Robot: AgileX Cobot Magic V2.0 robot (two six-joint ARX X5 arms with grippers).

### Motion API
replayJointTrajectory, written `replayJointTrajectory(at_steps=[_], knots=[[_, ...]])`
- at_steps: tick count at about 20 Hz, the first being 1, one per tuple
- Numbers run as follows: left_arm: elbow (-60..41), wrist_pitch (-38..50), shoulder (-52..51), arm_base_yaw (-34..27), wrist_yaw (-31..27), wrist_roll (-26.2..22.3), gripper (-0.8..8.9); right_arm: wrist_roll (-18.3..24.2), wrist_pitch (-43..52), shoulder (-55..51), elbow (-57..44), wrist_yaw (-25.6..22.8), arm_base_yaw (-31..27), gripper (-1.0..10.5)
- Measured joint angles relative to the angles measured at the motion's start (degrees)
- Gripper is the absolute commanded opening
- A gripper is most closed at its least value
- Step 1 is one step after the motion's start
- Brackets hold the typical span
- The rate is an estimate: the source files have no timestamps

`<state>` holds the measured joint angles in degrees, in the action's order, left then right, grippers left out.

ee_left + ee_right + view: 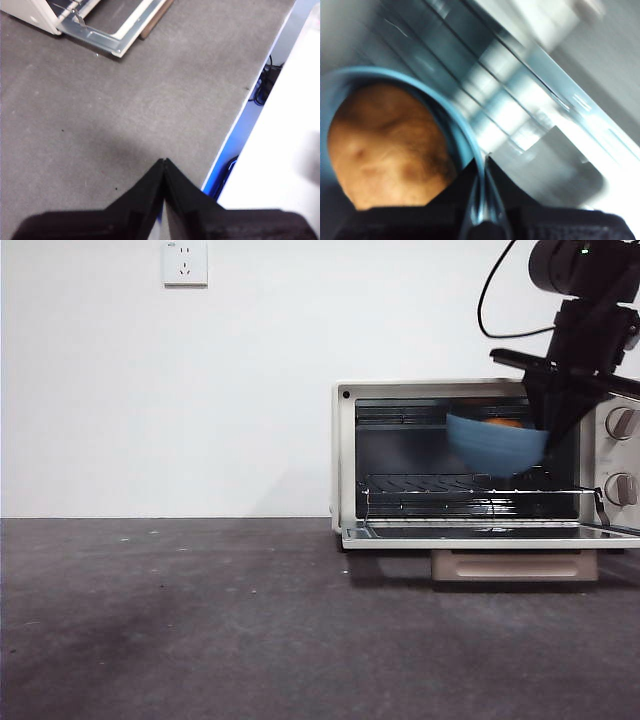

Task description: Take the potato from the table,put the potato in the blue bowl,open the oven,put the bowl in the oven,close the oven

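The oven (346, 450) stands at the right with its door (480, 533) dropped flat open. The blue bowl (495, 445) hangs tilted in the oven's mouth, above the wire rack (450, 486). The potato (503, 423) peeks over its rim and fills the bowl (460, 125) in the blurred right wrist view, potato (385, 145). My right gripper (548, 420) comes down from the top right and is shut on the bowl's rim (481, 170). My left gripper (164, 162) is shut with nothing in it, over the bare table (125, 115) a little way from the oven door's corner (107, 37).
A wall socket (185, 262) sits high on the white wall. Two knobs (622, 423) are on the oven's right panel. The table's edge (250, 100) runs close by the left gripper, with cables below it.
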<state>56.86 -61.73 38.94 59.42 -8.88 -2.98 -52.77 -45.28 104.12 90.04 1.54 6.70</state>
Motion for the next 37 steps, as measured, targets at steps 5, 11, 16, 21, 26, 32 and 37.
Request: replayJointTrajectory(at_steps=[5, 11, 16, 21, 26, 32, 37], knots=[[0.0, -0.6, 0.0, 0.0, 0.0, 0.0, -0.08, -1.0, -1.2, 0.0, 1.2, -0.3, 0.0, -0.2], [0.0, -0.6, 0.0, 0.0, 0.0, 0.0, -0.08, -1.0, -2.9, 0.2, 1.3, -3.3, -0.1, -0.2], [0.0, -0.6, 0.0, 0.0, 0.0, 0.0, -0.08, -0.8, -2.7, 0.9, 1.3, -4.1, 0.0, 2.7], [0.0, -0.6, 0.0, 0.0, 0.0, 0.0, -0.08, 0.8, -1.4, 1.0, 1.8, -4.5, 0.0, 2.7], [0.0, -0.6, 0.0, 0.0, 0.0, 0.0, -0.08, 6.3, -7.6, 1.0, 7.7, -4.7, 0.0, 2.5], [0.0, 2.3, 1.6, -0.1, 3.2, 0.2, -0.09, 19.2, -21.9, -2.2, 20.4, -9.7, 0.5, 2.5], [0.0, 11.0, 8.7, -3.9, 12.7, 0.2, -0.09, 27.7, -25.9, -10.2, 23.8, -18.8, 2.2, 2.5]])
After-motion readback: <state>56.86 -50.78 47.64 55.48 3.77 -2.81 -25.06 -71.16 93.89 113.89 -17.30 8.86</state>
